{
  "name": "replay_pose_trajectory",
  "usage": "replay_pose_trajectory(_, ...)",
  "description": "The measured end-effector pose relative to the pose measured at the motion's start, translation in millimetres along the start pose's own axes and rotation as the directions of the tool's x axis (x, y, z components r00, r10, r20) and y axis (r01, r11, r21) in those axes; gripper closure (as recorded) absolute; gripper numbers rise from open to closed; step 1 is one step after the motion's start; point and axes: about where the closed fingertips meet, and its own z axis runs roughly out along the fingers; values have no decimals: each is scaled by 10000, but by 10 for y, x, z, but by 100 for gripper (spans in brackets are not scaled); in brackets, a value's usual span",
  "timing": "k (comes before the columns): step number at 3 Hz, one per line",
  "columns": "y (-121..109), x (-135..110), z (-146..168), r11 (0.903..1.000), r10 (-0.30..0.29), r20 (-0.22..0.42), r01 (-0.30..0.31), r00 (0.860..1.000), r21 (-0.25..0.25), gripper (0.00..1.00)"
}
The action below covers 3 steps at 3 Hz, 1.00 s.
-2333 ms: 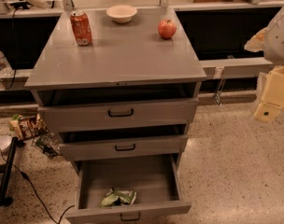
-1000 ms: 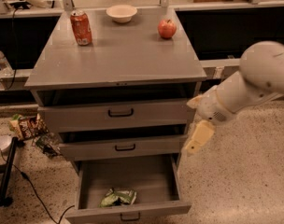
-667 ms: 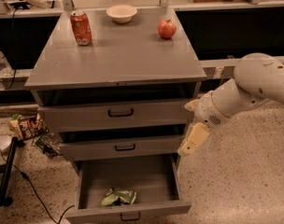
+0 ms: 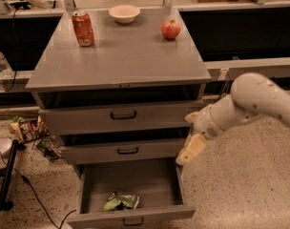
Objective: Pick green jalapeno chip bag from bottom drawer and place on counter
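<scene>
The green jalapeno chip bag (image 4: 120, 202) lies crumpled near the front of the open bottom drawer (image 4: 130, 215). The grey counter (image 4: 119, 56) tops the drawer cabinet. My gripper (image 4: 189, 151) hangs at the right side of the cabinet, beside the middle drawer and just above the bottom drawer's right rear corner. It is above and to the right of the bag, not touching it. The white arm reaches in from the right.
On the counter stand a red can (image 4: 82, 28), a white bowl (image 4: 124, 13) and a red apple (image 4: 170, 29). The top two drawers (image 4: 123, 114) are slightly open. Brown snack packets (image 4: 28, 128) and cables lie on the floor at left.
The arm has swung in from the far right and lowered, bringing the gripper down beside the middle drawer. The bag and drawers have not moved.
</scene>
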Motion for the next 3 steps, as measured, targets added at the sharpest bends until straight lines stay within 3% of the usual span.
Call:
replay_pose_trajectory(1, -170, 455, 888, 9983, 555, 367, -547, 9978, -213, 0)
replay_pose_trajectory(2, -294, 894, 1707, 9966, 693, 374, -675, 9969, -467, 0)
replay_pose_trajectory(3, -355, 1163, 2280, 9902, 1009, 88, -996, 9949, -975, 0)
